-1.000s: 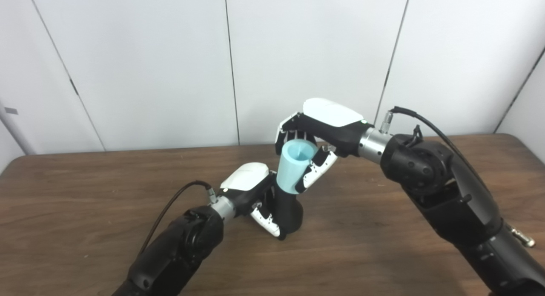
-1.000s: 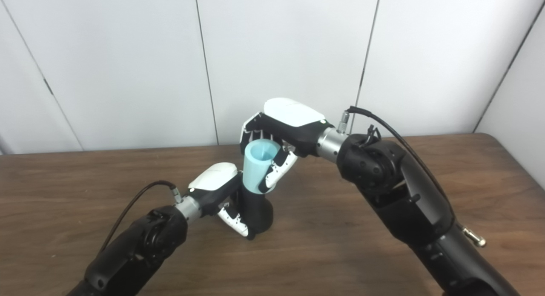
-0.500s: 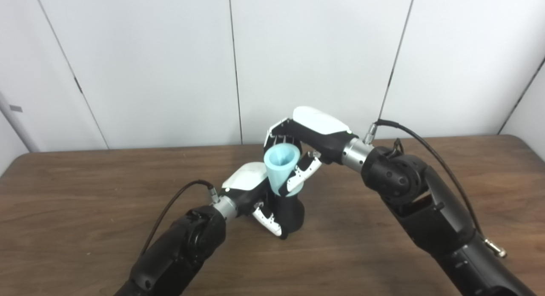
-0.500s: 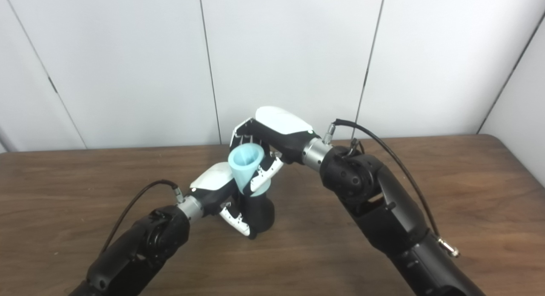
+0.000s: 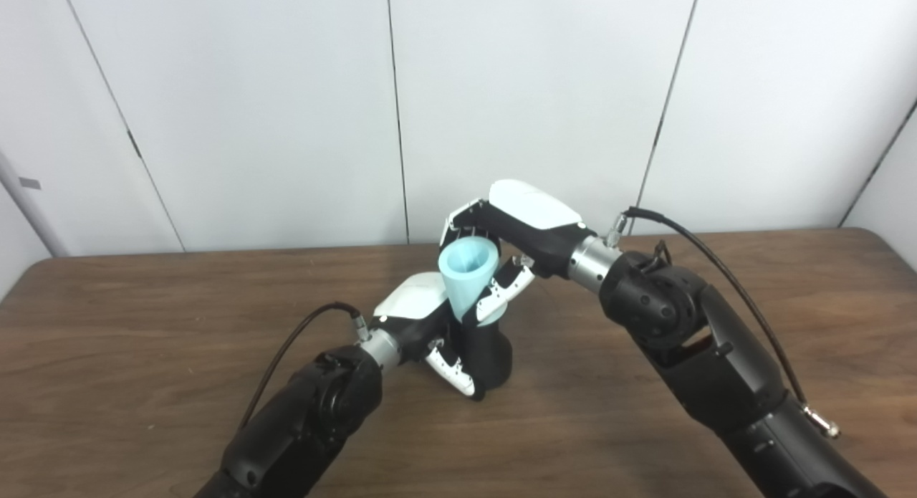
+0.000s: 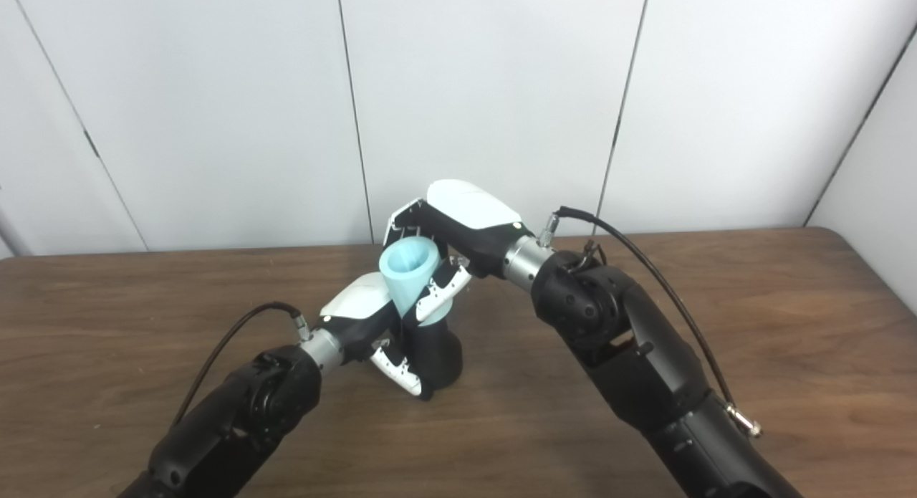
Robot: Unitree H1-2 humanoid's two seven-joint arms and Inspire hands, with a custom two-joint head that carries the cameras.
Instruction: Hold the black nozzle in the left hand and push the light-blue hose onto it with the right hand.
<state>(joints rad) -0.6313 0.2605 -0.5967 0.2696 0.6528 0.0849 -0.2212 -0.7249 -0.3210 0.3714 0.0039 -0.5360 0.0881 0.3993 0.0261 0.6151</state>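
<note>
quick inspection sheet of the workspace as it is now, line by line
surface: brown wood table, bare where visible
job's things: black nozzle stands upright on the table; light-blue hose meets its top, tilted left, open end up
clutter: nothing seen
hands: left hand shut on the nozzle; right hand shut on the hose
cables: black cable at left wrist; another along right arm
surroundings: white wall panels behind

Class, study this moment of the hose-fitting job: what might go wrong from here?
1. The light-blue hose leans left on the black nozzle; pushing at that angle may jam it.
2. The nozzle stands on the table, steadied only by the left robot hand; a sideways push from the right robot hand may tip it.
</note>
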